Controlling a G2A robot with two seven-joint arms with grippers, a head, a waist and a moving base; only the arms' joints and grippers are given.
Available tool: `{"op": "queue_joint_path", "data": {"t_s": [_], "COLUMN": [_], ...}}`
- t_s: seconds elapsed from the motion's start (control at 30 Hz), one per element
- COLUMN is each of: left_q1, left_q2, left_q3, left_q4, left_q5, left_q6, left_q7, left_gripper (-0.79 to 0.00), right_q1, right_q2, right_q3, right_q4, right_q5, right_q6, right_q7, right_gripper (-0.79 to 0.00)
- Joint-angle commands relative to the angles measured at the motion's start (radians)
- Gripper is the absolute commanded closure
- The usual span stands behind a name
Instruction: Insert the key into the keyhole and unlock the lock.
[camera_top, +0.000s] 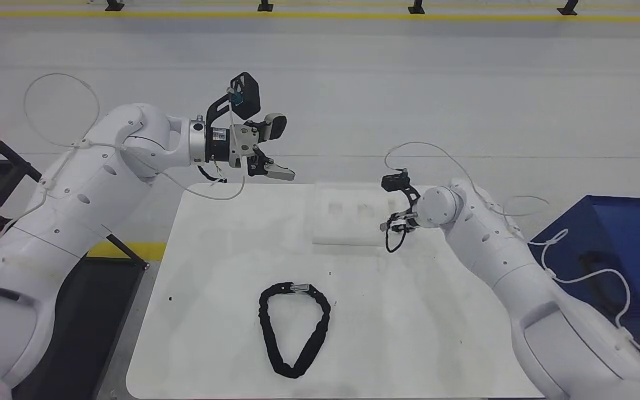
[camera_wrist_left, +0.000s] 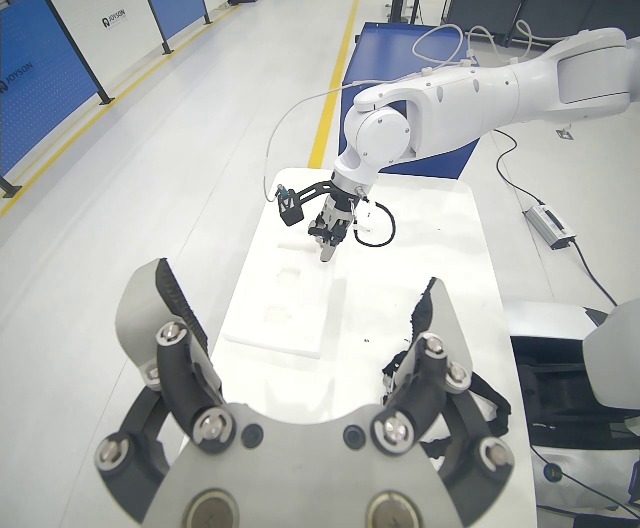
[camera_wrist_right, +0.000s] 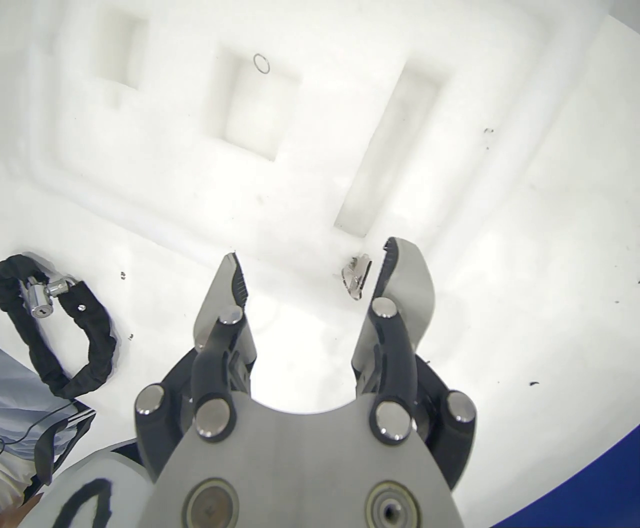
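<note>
Key (camera_wrist_right: 356, 276) between spread jaws of right gripper (camera_wrist_right: 312, 255), near 1 jaw

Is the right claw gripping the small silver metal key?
No, the right claw is open, and the small silver metal key lies loose just beside one of its fingers.

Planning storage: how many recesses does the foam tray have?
3. Two square recesses sit side by side in the tray; a long one lies at the end nearest the key.
</note>
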Motion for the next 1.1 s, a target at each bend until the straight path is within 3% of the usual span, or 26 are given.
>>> {"op": "queue_joint_path", "data": {"t_s": [0.0,0.27,0.5,0.6,0.7,0.77,1.07], "left_q1": [0.000,0.000,0.000,0.000,0.000,0.000,0.000], "left_q2": [0.000,0.000,0.000,0.000,0.000,0.000,0.000], "left_q3": [0.000,0.000,0.000,0.000,0.000,0.000,0.000], "left_q4": [0.000,0.000,0.000,0.000,0.000,0.000,0.000], "left_q5": [0.000,0.000,0.000,0.000,0.000,0.000,0.000], "left_q6": [0.000,0.000,0.000,0.000,0.000,0.000,0.000], "left_q7": [0.000,0.000,0.000,0.000,0.000,0.000,0.000], "left_gripper": [-0.785,-0.785,-0.785,-0.785,-0.785,-0.785,-0.785], "right_q1": [0.002,0.014,0.025,0.030,0.036,0.041,0.058], "right_q2": [-0.005,-0.031,-0.055,-0.064,-0.074,-0.079,-0.094], "right_q3": [-0.004,-0.017,-0.023,-0.024,-0.024,-0.023,-0.019], "right_q4": [0.007,0.055,0.110,0.134,0.155,0.167,0.182], "right_q5": [-0.007,-0.026,-0.031,-0.030,-0.029,-0.031,-0.048], "right_q6": [0.012,0.065,0.081,0.081,0.079,0.078,0.077], "right_q7": [0.005,0.008,0.005,0.000,-0.006,-0.011,-0.018], "right_gripper": [-0.391,-0.345,-0.256,-0.194,-0.049,0.000,0.000]}}
